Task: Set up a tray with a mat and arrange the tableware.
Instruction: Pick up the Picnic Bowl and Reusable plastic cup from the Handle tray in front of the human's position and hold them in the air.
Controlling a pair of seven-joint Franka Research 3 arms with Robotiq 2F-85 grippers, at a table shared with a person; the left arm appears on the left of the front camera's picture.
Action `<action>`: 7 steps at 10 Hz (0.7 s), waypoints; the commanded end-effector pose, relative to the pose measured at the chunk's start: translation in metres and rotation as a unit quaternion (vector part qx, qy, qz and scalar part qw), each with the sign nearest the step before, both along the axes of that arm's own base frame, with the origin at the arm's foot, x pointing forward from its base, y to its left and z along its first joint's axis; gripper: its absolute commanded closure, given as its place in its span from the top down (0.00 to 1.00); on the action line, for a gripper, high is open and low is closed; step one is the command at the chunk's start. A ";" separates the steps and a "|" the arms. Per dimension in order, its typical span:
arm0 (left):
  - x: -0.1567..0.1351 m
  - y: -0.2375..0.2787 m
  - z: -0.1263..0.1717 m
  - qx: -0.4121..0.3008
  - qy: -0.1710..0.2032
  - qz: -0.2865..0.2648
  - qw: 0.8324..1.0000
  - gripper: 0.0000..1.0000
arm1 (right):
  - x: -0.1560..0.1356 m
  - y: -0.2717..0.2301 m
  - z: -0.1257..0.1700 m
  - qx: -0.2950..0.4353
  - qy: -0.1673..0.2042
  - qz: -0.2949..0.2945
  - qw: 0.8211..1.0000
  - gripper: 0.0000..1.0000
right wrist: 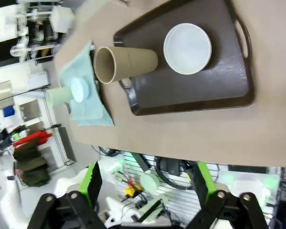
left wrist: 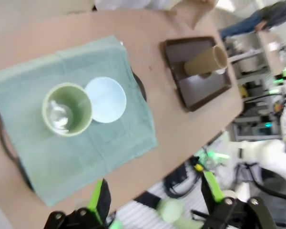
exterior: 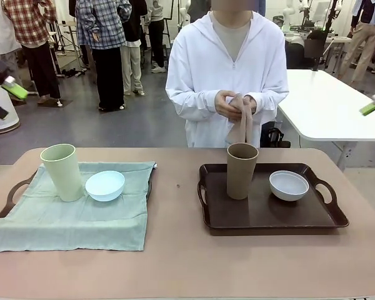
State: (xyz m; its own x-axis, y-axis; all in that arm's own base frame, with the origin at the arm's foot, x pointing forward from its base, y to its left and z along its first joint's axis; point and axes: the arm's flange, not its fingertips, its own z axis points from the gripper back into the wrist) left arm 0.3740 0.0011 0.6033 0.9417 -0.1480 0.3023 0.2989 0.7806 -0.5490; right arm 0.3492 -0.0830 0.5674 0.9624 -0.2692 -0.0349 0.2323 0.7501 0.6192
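A pinkish-brown tabletop (exterior: 175, 269) fills the near part of the front view, and a person (exterior: 225, 62) in a white zipped hoodie stands at its far edge, facing across it.

Two trays lie side by side on it, well apart. The brown tray (exterior: 262, 215) on the robot's right has no mat. The second tray (exterior: 14, 192) on the left is almost wholly covered, with only its dark handles peeking out. Over it lies a pale green mat (exterior: 69, 222), spread flat and spilling past the tray's near edge onto the tabletop.

The left end effector (left wrist: 155, 195) hangs high over the near edge of the tabletop, jaws spread wide and holding nothing. The right end effector (right wrist: 148, 183) is likewise raised and wide apart with nothing between its fingers (its wrist view looks down on the brown tray from above).

The pale green cup (exterior: 62, 172) stands upright on the mat towards its far left corner. The brown cup (exterior: 242, 170) stands upright on the brown tray, in its far left part. The person's hands (exterior: 224, 103) are held together at waist height, gripping a brownish cloth (exterior: 239, 129) that hangs down behind the brown cup.

The light blue bowl (exterior: 105, 185) sits on the mat just beside the pale green cup, to its right, touching it or very nearly so. The whitish bowl (exterior: 289, 185) sits on the brown tray to the right of the brown cup, apart from it.
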 end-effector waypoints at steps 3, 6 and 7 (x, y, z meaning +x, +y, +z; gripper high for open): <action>-0.005 -0.090 -0.007 0.168 -0.139 -0.038 0.975 1.00 | 0.020 0.062 -0.009 -0.136 0.076 0.010 0.988 1.00; -0.008 -0.161 -0.017 0.240 -0.191 -0.123 0.944 1.00 | 0.034 0.089 -0.038 -0.184 0.117 0.009 0.976 1.00; -0.003 -0.181 -0.025 0.244 -0.174 -0.173 0.938 1.00 | 0.040 0.093 -0.049 -0.189 0.131 0.010 0.973 1.00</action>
State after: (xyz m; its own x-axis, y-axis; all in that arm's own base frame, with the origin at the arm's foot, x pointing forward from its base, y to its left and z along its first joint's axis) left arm 0.3591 -0.1752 0.5873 0.6749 -0.5944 0.4373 0.6489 0.7602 0.0319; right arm 0.3795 0.0088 0.5262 0.9488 -0.2686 -0.1664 0.3043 0.9186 0.2521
